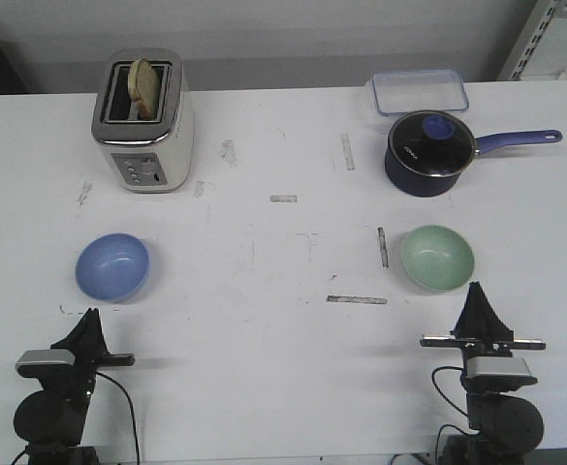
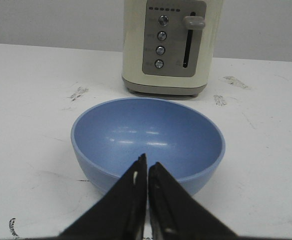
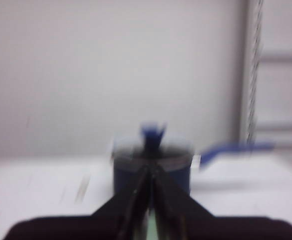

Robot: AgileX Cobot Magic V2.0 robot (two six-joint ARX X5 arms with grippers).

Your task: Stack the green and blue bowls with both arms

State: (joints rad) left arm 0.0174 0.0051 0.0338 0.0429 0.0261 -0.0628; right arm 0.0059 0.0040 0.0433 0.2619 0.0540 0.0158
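The periwinkle blue bowl [image 1: 113, 266] sits upright on the left of the white table, and the mint green bowl [image 1: 438, 257] sits on the right. My left gripper [image 1: 91, 315] is shut and empty, just short of the blue bowl's near rim. In the left wrist view the blue bowl [image 2: 148, 135] fills the middle, directly beyond the shut left gripper [image 2: 147, 162]. My right gripper [image 1: 477, 288] is shut at the green bowl's near rim. The right wrist view is blurred. It shows the right gripper [image 3: 149, 170] shut, with a sliver of the green bowl [image 3: 150, 229] below the fingers.
A cream toaster [image 1: 142, 121] with a bread slice stands at the back left, behind the blue bowl. A dark navy saucepan [image 1: 428, 150] with a lid and long handle stands behind the green bowl. A clear plastic container [image 1: 419, 92] lies beyond it. Tape marks dot the table.
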